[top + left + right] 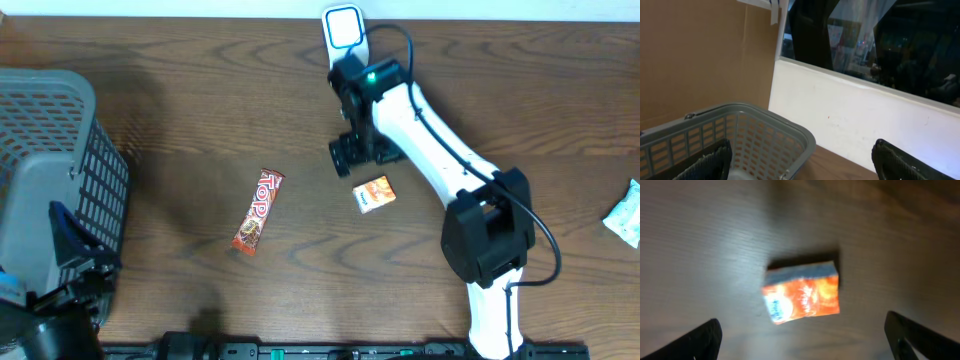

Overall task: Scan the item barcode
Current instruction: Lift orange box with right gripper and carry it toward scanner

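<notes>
Wooden table [180, 120] carrying everything in overhead view. Orange box [374, 194] lying flat mid-table, just beside right gripper [352, 156], not touching it. White scanner [343, 27] standing at far edge. Candy bar [259, 211] lying left of box, well apart. Grey basket [40, 150] sitting at left edge.

Left wrist view: left gripper [800, 162] hanging near basket rim, left fingers [705, 162] standing wide apart, gripping nothing.

Right wrist view: box lying on wood between right fingers [695, 342], touching neither; jaws gaping, holding nothing.

Right arm [432, 132] stretched forward, right gripper [802, 342] pointed down, jaws wide, empty; left gripper [802, 165] held level, jaws wide, empty.
</notes>
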You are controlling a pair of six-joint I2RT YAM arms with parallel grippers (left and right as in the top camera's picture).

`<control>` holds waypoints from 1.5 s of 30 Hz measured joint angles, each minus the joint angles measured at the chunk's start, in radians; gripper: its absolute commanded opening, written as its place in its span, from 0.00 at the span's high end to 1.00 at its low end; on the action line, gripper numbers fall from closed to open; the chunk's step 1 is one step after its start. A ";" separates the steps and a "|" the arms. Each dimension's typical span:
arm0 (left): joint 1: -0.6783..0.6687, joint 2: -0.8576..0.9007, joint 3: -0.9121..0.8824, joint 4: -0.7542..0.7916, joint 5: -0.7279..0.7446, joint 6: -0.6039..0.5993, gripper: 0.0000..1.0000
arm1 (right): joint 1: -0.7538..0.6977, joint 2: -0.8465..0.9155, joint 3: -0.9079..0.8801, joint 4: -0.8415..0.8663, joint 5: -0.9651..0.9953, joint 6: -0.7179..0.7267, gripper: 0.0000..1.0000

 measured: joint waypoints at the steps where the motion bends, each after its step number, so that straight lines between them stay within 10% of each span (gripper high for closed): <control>1: 0.000 -0.005 0.000 -0.001 0.000 0.000 0.10 | 0.000 0.001 -0.042 0.023 0.008 -0.005 0.01; 13: 0.000 -0.020 -0.002 -0.009 0.000 0.000 0.10 | -0.014 0.003 -0.314 0.266 -0.018 -0.080 0.01; 23: 0.000 -0.020 -0.034 -0.009 0.000 0.000 0.10 | -0.015 -0.010 -0.344 0.303 -0.043 -0.087 0.34; 28: 0.000 -0.020 -0.034 -0.010 0.000 0.000 0.10 | -0.015 -0.010 -0.327 0.212 -0.071 -0.060 0.49; 45: 0.000 -0.020 -0.034 -0.009 0.000 0.000 0.10 | -0.035 -0.003 -0.099 -0.261 -0.404 -0.063 0.52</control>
